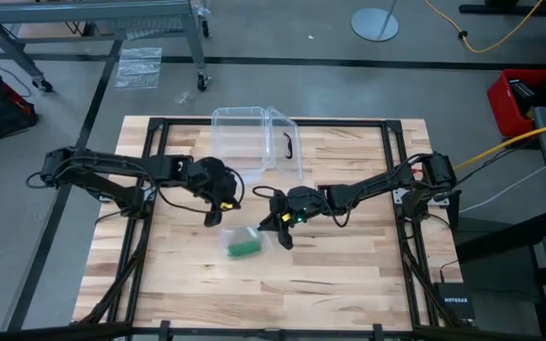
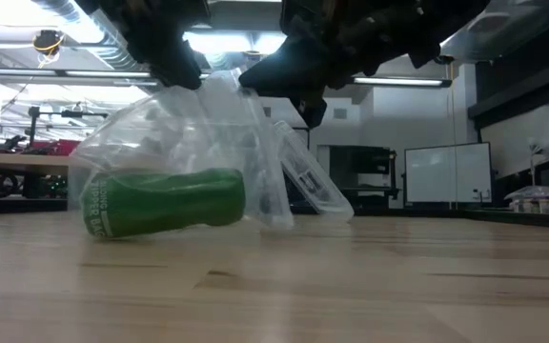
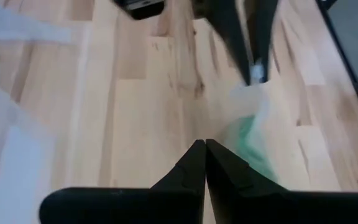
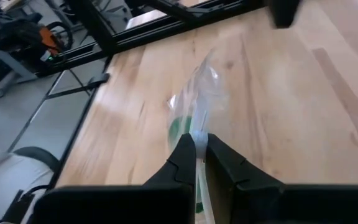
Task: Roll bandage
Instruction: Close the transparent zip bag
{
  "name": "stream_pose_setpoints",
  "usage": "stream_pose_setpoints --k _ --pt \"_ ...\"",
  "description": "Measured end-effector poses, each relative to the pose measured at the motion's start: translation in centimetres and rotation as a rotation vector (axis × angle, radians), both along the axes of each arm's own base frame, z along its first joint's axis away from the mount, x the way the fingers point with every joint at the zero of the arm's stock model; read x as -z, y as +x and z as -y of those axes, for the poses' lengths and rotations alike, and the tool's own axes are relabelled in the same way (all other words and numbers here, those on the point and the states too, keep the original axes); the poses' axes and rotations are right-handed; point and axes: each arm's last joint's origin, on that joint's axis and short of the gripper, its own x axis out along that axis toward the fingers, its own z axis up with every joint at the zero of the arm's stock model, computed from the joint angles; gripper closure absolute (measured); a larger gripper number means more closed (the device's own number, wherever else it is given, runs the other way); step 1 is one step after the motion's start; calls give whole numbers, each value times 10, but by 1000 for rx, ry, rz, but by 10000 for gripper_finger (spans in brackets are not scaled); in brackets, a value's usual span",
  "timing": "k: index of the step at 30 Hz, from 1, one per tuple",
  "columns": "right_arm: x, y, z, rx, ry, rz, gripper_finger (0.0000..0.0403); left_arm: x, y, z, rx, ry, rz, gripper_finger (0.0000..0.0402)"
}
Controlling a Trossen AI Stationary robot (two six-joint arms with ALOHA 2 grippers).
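Observation:
The bandage (image 2: pixel 165 202) is a stubby green roll lying on its side on the table, inside a crinkly clear wrapper (image 2: pixel 160 133). In the high view it lies near the table's middle (image 1: pixel 244 246). My right gripper (image 4: pixel 197 142) is shut on the wrapper, just right of the roll (image 1: pixel 280 230). My left gripper (image 3: pixel 204 144) is shut, just above and left of the roll (image 1: pixel 213 218), with nothing visible between its fingers. The roll's green shows through the plastic in the right wrist view (image 4: pixel 178 129). My right gripper pinches the wrapper's upper edge (image 4: pixel 199 127) between its two fingers, slanting down from the table's right. The plastic is drawn up to the fingers like a tent, while the bandage inside rests on the table. My left gripper's tip stands at the wrapper's top (image 2: pixel 198 86); I cannot tell whether it touches.
A clear plastic box (image 1: pixel 254 140) with a black handle stands at the table's far middle, behind both grippers. Bare wood lies in front of the roll toward the near edge. Black frame rails run along the table's sides.

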Motion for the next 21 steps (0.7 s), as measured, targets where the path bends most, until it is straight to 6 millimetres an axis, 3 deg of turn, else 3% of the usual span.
stream_pose_setpoints --k 14,21 --pt "0 0 0 11 -10 1 384 -2 4 4 15 10 62 291" --pt "0 0 0 -7 -49 13 384 -2 4 3 42 39 63 279"
